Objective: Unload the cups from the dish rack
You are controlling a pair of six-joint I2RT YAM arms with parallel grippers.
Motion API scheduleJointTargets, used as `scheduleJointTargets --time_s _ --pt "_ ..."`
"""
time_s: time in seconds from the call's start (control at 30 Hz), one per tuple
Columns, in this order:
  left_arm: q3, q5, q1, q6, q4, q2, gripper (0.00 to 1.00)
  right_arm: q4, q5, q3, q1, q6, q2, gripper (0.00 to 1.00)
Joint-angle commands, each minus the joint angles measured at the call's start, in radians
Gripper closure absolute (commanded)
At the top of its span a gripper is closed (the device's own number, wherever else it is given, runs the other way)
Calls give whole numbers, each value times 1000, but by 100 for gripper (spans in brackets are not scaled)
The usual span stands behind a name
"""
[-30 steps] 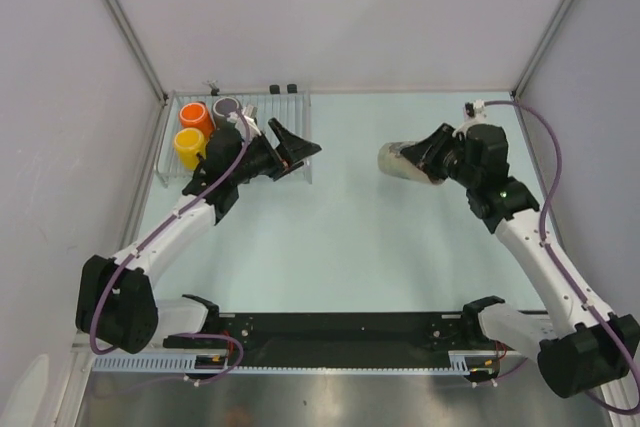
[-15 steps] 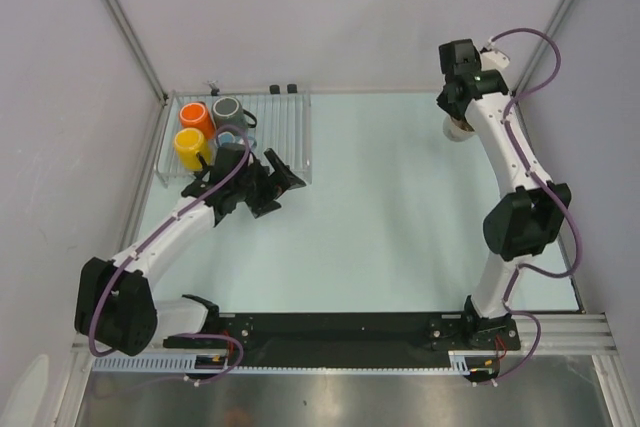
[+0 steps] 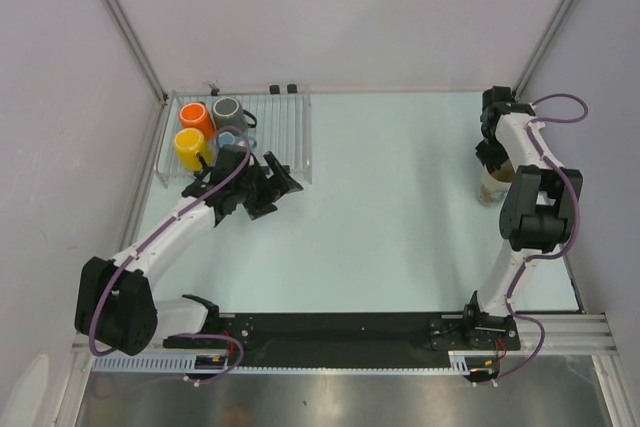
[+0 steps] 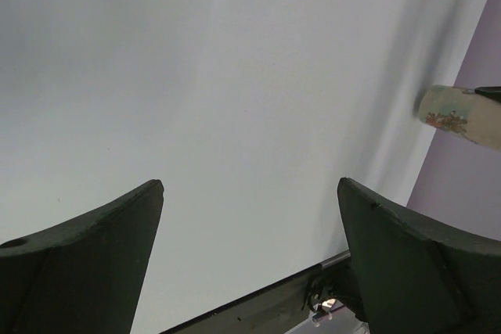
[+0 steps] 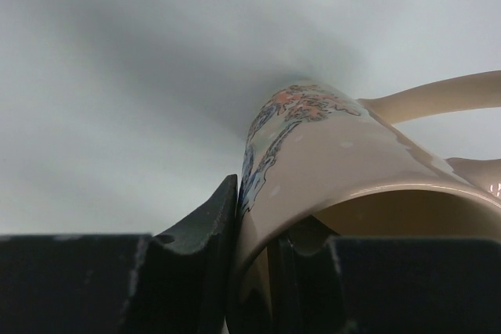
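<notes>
The clear dish rack [image 3: 285, 127] stands at the back left and holds the orange mug [image 3: 195, 115], the dark grey mug [image 3: 227, 108], the yellow mug [image 3: 187, 144] and the light blue mug [image 3: 233, 136], which is partly hidden by my left arm. My left gripper [image 3: 272, 187] [image 4: 250, 185] is open and empty, just off the rack's front right corner. My right gripper [image 3: 490, 159] [image 5: 266, 209] is shut on the rim of the cream mug [image 3: 490, 190] [image 5: 329, 146], one finger inside and one outside. It holds the mug upright at the table by the right edge. The cream mug also shows in the left wrist view [image 4: 462, 117].
The pale green table [image 3: 390, 207] is enclosed by grey walls at the back and sides. The right wall stands close to the cream mug. A black rail [image 3: 340, 332] with both arm bases runs along the near edge.
My right arm has swung the cream mug from mid-table over to the right edge. My left gripper has drawn back a little from the rack.
</notes>
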Motion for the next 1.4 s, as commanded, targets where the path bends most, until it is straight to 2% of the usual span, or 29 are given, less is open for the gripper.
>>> scheduleJointTargets --time_s 0.0,0.57,0.63,0.67,0.77,0.8,0.93,1.13,1.27,1.33,1.37 --pt "-4 7 1 29 -4 34 3 57 52 62 -8 -2 -7 100" --pt "14 11 1 28 -4 82 4 86 11 30 -63 -4 74 99" --pt "11 7 1 31 -2 77 4 91 4 26 -65 -7 65 91" --pt "9 4 1 32 2 71 3 100 -8 24 -65 -10 62 79" --pt "2 -12 -4 46 12 54 4 114 -22 18 -65 -17 29 58" --pt "5 -19 -9 50 10 45 3 120 -25 15 -65 -20 23 55" --pt "11 -28 -15 60 8 34 3 120 -29 25 -63 -27 -20 51" --pt "22 -29 -18 75 -2 33 2 123 -40 59 -59 -19 -133 52" --pt "48 -117 -22 115 -24 2 2 213 -66 39 -19 -22 -285 50" --pt "87 -198 -22 144 -63 -10 1 271 -74 12 45 -69 -395 44" --pt "124 -219 -22 188 -92 -20 0 360 -106 -49 78 -94 -437 41"
